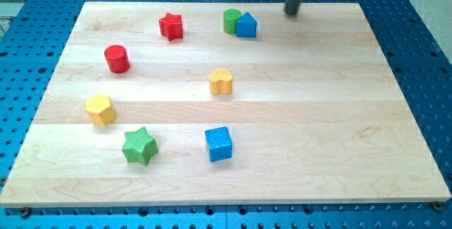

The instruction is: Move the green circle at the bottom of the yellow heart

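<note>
Our rod ends in my tip (292, 13), no fingers, grasping nothing, at the board's (318, 130) top edge, right of the green circle (230, 20). Green circle sits top centre, touching a blue triangle-ish block (246, 25); yellow heart (221, 81) lies below, well apart, mid-board.

My tip (292, 13) stands at the top edge of the pale wooden desk (318, 130), to the right of the green circle block (231, 20), which touches a blue triangular block (246, 25). The yellow heart block (221, 81) sits below them, well apart, near the desk's middle.
</note>
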